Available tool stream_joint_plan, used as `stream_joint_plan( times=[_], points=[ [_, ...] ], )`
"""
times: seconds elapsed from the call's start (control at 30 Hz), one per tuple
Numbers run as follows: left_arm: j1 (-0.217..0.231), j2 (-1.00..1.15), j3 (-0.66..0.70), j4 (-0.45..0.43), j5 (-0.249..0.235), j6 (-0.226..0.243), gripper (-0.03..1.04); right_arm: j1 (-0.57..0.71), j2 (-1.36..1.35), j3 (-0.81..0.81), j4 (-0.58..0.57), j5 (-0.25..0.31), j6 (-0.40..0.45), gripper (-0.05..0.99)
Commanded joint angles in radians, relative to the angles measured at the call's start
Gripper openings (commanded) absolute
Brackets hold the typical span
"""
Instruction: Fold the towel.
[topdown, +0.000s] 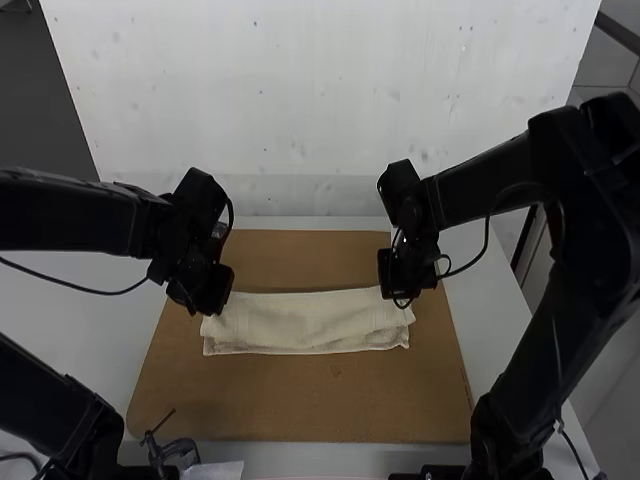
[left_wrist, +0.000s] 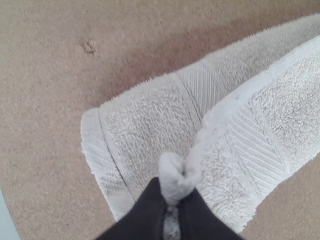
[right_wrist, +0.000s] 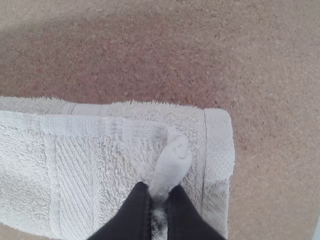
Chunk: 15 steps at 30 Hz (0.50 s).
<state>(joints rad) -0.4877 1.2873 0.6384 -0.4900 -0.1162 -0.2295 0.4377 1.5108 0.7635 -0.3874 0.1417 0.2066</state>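
Towel (topdown: 305, 325), clamped at ten o'clock by left gripper (left_wrist: 172, 197), two by right gripper (right_wrist: 159, 197), may be skewed by uneven release.

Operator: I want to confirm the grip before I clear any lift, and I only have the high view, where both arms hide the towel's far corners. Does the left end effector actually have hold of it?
Observer: Yes. The left wrist view shows the left end effector closed on a pinch of the towel, the cloth bunched up between its fingertips.
Operator: Good. And does the right one have the whole thickness, or just one layer?
Observer: Looks like just the upper layer. In the right wrist view the right end effector is shut on a raised tuft of it, while the lower layer's hem lies on the board beside the grip.
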Motion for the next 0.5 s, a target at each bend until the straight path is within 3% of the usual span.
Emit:
stream_joint_plan(
  times=[0.0,0.13,0.23,0.47],
  points=[
    [-0.022,-0.062,-0.040,-0.012,-0.011,-0.014,0.02,0.015,-0.058,-0.032,-0.018,0.038,0.022,0.01],
    [-0.012,-0.091,-0.072,-0.025,-0.013,-0.010,0.02,0.021,-0.072,-0.062,-0.011,0.048,0.024,0.01],
    [0.021,-0.092,-0.082,0.001,-0.013,-0.004,0.02,0.022,-0.063,-0.066,-0.002,0.061,0.024,0.01],
    [0.077,0.017,-0.059,0.153,-0.013,0.018,0.02,0.015,0.011,-0.062,0.078,0.070,0.025,0.01]
  ],
)
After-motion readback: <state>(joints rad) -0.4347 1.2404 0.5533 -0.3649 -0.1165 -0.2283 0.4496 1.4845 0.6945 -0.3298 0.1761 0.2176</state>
